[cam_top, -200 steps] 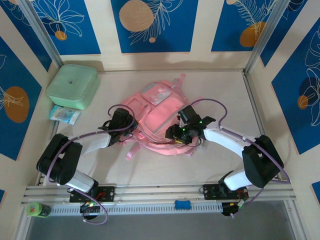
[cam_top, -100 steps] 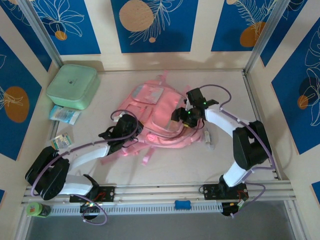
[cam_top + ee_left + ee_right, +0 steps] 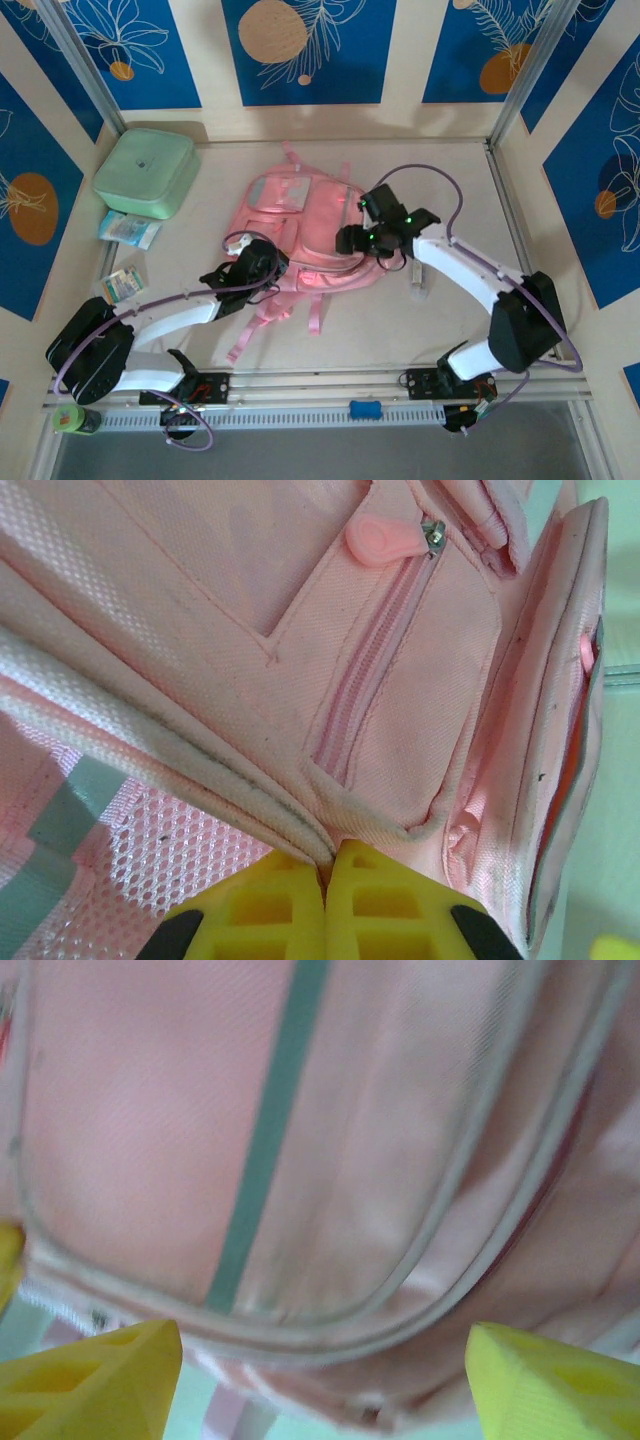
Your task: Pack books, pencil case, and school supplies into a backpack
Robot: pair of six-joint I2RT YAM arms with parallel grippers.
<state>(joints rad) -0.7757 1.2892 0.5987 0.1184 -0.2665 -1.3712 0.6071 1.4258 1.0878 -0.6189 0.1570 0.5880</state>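
**Overhead view.** A pale, matt table (image 3: 460,165) is boxed in by cream walls. The walls carry blue panels (image 3: 300,70) with white leaf outlines and orange discs. An aluminium post (image 3: 532,70) rises at the far-right corner. A slotted rail (image 3: 300,385) runs along the near edge, where my two bases are bolted. The pink backpack (image 3: 305,230) lies flat near the middle of the table, with one strap (image 3: 315,315) trailing toward the rail. My left gripper (image 3: 262,262) sits at the backpack's near-left edge and my right gripper (image 3: 352,240) at its right side. A mint-green box (image 3: 143,172) occupies the far-left corner. A blue-and-white packet (image 3: 128,230) lies just beside the box, and a small card-like item (image 3: 122,285) lies nearer the rail. Both are well apart from the backpack.

**Left wrist view.** My left gripper's yellow fingers (image 3: 270,910) are pressed together, pinching a piped seam of the backpack. A zip with a pink pull (image 3: 385,540) runs above the seam.

**Right wrist view.** My right gripper stands wide, with its yellow fingertips (image 3: 100,1370) at opposite sides of the view. The backpack's pink panel, crossed by a grey-green stripe (image 3: 270,1130), lies just beyond them.
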